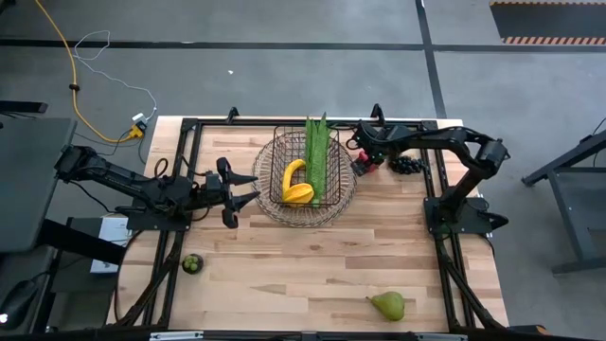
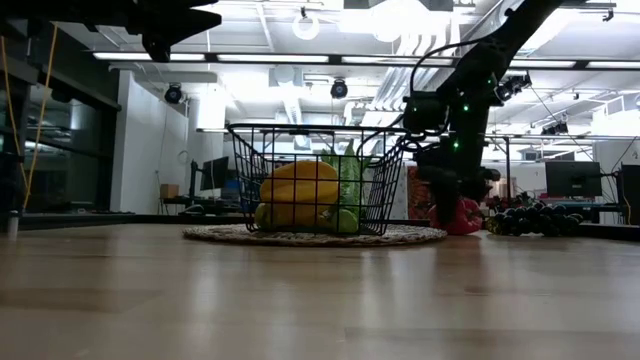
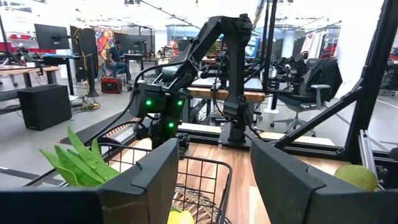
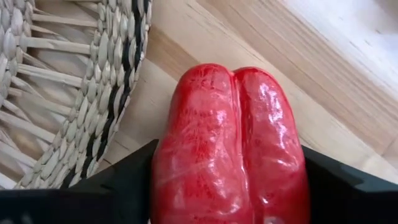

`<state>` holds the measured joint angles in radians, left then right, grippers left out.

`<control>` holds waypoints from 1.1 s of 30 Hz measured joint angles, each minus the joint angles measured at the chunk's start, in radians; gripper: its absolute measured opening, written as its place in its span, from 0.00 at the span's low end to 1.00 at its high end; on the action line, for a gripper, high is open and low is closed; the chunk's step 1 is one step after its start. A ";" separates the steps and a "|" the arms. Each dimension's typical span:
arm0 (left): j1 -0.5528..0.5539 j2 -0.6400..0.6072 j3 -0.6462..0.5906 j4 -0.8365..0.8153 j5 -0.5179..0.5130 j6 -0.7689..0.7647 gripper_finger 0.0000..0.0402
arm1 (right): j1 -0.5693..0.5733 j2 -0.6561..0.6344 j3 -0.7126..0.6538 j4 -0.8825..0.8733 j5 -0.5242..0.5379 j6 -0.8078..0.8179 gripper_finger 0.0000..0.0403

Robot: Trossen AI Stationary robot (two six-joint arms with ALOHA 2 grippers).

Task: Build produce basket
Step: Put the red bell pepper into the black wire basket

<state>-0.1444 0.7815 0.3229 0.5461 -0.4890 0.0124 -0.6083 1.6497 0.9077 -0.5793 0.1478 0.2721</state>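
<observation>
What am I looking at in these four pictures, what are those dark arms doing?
Two robot arms work at a wooden table. One picture looks down from above, one looks level across the tabletop, and two come from cameras on the wrists. A wire basket on a woven mat holds a banana, a star fruit and a leafy bunch. The right pincer straddles a red pepper beside the mat, fingers on either side. The left pincer waits open by the basket. Grapes, a pear and a small green fruit lie loose.

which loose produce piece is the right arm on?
The red pepper, between the right gripper jaws beside the basket. Grapes, pear and the dark green fruit lie untouched.
</observation>
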 joint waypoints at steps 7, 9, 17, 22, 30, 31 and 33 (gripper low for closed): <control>0.000 0.000 0.000 -0.004 -0.017 0.006 0.47 | 0.009 -0.081 0.000 -0.021 0.030 -0.064 0.67; 0.000 0.000 0.000 -0.004 -0.017 0.018 0.47 | 0.028 -0.135 -0.002 -0.024 0.062 -0.077 0.67; 0.000 0.000 0.000 -0.004 -0.020 0.018 0.47 | 0.211 -0.480 -0.198 0.289 0.031 -0.072 0.67; 0.000 0.000 0.000 -0.004 -0.020 0.018 0.47 | 0.378 -0.693 -0.399 0.718 0.028 -0.042 0.67; 0.000 0.000 0.000 0.000 0.007 0.018 0.47 | 0.537 -0.760 -0.494 1.046 -0.019 -0.187 0.67; 0.000 0.000 0.000 0.000 0.011 0.019 0.47 | 0.552 -0.757 -0.494 1.049 -0.019 -0.202 0.67; 0.000 0.000 0.000 0.000 0.010 0.032 0.47 | 0.578 -0.749 -0.494 1.054 -0.018 -0.250 0.67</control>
<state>-0.1448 0.7815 0.3229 0.5461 -0.4788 0.0445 -0.0302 0.9011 0.4137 0.4744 0.1294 0.0221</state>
